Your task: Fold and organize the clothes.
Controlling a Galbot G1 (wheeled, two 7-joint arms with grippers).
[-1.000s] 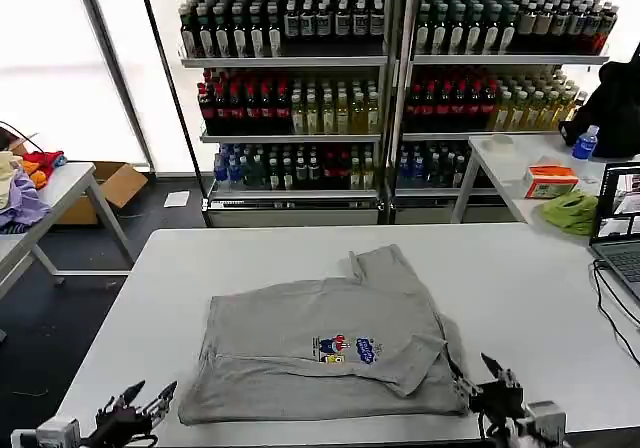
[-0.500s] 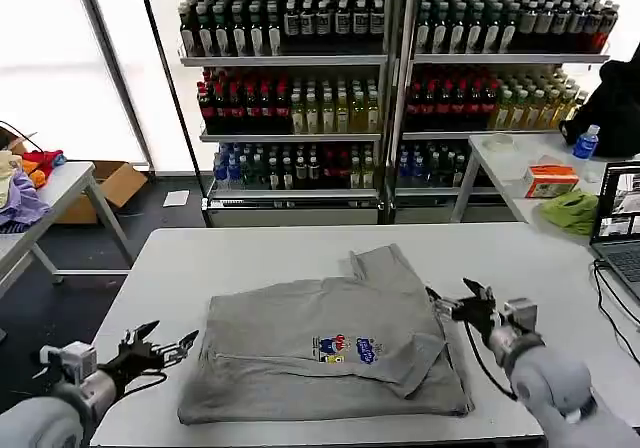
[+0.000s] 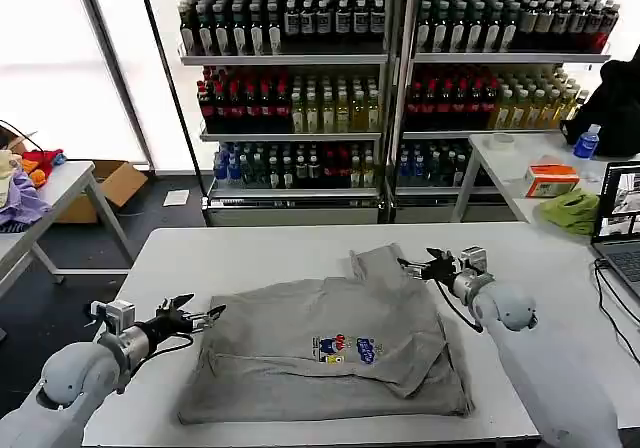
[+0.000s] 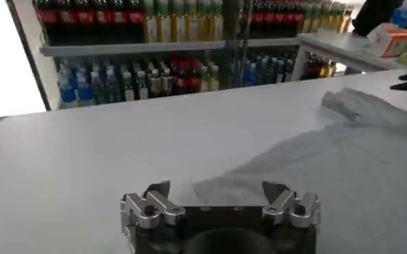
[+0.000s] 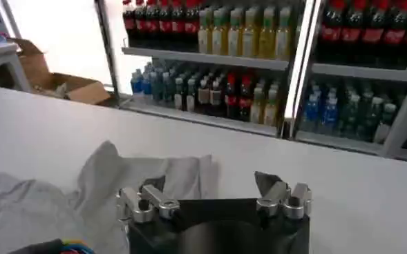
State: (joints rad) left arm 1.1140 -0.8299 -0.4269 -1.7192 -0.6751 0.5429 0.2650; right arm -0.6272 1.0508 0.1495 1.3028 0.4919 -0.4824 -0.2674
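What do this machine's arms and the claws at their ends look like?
Both arms are smooth, rounded, pale grey shells. Each tapers to a silver wrist block and a black end effector, left and right, with thin pointed fingers. Black cable runs along each forearm.

Bright daylight glare from the windows (image 3: 60, 58) at rear left, soft shadows, slightly blurred wrist views.

No writing is legible: the shirt's (image 3: 330, 338) chest print (image 3: 347, 349) and the bottle labels are too small.

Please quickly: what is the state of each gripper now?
Left gripper: open, holding nothing, at the grey shirt's left edge.
Right gripper: open, holding nothing, at the shirt's far right sleeve.
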